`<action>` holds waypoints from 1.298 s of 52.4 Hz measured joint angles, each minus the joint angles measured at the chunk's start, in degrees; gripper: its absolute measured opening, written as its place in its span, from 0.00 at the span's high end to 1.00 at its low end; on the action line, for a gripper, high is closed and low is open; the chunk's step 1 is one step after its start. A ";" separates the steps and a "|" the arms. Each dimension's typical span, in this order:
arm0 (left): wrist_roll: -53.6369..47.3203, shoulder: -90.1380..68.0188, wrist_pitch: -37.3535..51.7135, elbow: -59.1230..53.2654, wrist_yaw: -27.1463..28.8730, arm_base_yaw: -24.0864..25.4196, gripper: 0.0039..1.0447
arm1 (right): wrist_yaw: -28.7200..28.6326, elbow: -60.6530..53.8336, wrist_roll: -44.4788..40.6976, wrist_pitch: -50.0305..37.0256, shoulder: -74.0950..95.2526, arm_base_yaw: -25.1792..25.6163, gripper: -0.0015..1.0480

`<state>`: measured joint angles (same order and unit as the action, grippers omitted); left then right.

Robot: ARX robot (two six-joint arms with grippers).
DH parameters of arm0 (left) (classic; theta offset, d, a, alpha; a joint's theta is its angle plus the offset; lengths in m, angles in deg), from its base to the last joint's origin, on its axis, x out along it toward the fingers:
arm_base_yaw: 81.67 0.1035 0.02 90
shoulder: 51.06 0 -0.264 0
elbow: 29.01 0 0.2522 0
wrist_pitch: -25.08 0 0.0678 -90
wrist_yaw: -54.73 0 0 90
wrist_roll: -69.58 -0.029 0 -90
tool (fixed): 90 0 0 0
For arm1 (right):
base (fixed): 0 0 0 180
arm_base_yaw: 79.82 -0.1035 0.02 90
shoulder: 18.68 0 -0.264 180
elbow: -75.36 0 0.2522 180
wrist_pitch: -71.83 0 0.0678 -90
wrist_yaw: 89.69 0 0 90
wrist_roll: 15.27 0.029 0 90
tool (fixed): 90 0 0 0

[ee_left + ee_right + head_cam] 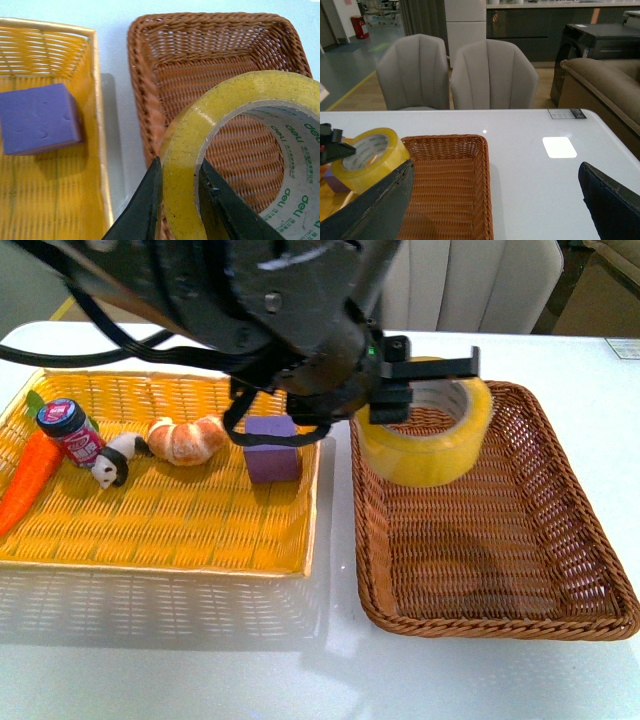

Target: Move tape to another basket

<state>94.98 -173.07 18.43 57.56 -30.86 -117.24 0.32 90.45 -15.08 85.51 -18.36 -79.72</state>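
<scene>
The tape [425, 455], a wide yellowish roll with a white printed core, hangs tilted just above the far left corner of the brown wicker basket [590, 540]. My left gripper [400, 390] is shut on it. In the left wrist view both black fingers [145, 205] pinch the tape [220, 105] wall, one outside and one inside the ring, over the basket [145, 90]. The right wrist view shows the tape [367, 160] at the basket's [487, 200] left edge. My right gripper [496, 167] is open and holds nothing, off to the basket's side over the white table.
A bright yellow basket [180, 525] sits left of the brown one, holding a purple block [272, 452], a croissant [186, 438], a carrot [28, 480], a small bottle [72, 430] and a little black-and-white toy [115, 465]. Two grey chairs [450, 75] stand behind the table.
</scene>
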 joint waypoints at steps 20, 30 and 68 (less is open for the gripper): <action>1.11 -7.10 -3.43 8.02 0.09 -5.31 0.86 | 0.00 0.00 -0.02 0.00 0.00 0.00 0.09; 2.36 -7.56 -3.08 9.01 -0.28 -5.38 0.51 | 0.00 0.00 0.00 0.00 0.00 0.00 0.09; 6.10 31.67 10.08 -24.39 -3.19 11.23 0.08 | 0.00 0.00 0.00 0.00 0.00 0.00 0.09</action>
<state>101.08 -141.40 28.51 33.17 -34.06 -106.00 0.32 90.45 -15.08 85.51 -18.36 -79.72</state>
